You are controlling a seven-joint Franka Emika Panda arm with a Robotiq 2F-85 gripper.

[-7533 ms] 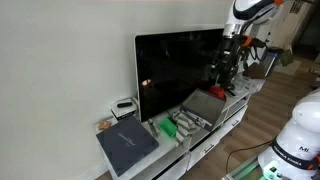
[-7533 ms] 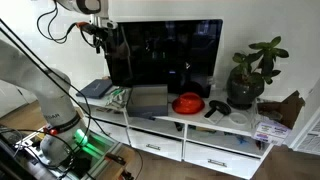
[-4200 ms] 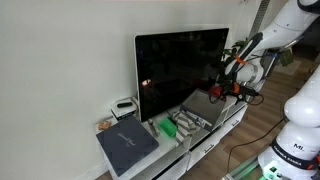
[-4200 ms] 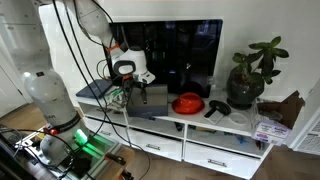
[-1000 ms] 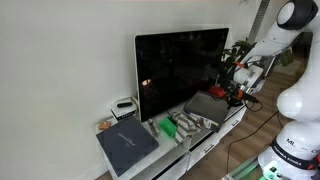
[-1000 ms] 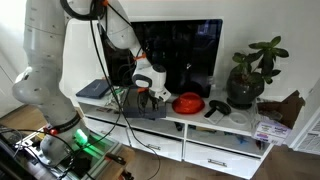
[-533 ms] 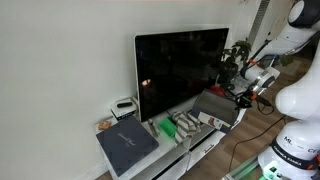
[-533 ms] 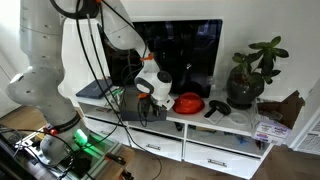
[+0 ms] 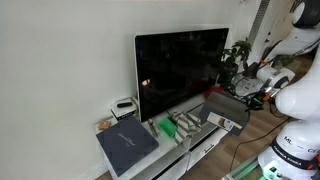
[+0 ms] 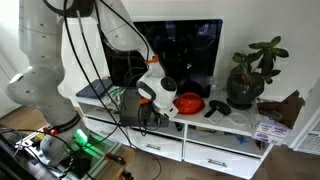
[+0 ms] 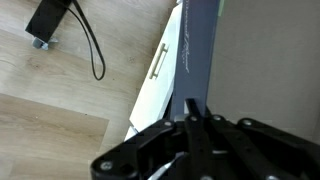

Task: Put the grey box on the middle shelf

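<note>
My gripper (image 11: pixel 195 108) is shut on the near edge of the grey box (image 11: pixel 200 45), which runs away from the fingers as a thin dark-grey slab. In both exterior views the grey box (image 9: pixel 224 108) hangs tilted at the front of the white TV stand (image 9: pixel 200 152), lifted off its top. From the other side the grey box (image 10: pixel 148 117) shows edge-on below the gripper (image 10: pixel 152 103). The middle shelf (image 10: pixel 222 138) is a narrow white board under the stand's top.
A big black TV (image 9: pixel 180 68) stands on the stand. A darker slate box (image 9: pixel 127 147) and green-white items (image 9: pixel 178 126) lie on the top. A red object (image 10: pixel 188 103), a black item (image 10: pixel 217 108) and a potted plant (image 10: pixel 250 78) sit further along. Cable (image 11: pixel 92 50) on wooden floor.
The gripper has pulled the grey box away from the TV and out over the stand's front edge. The box now hangs tilted instead of lying flat.
</note>
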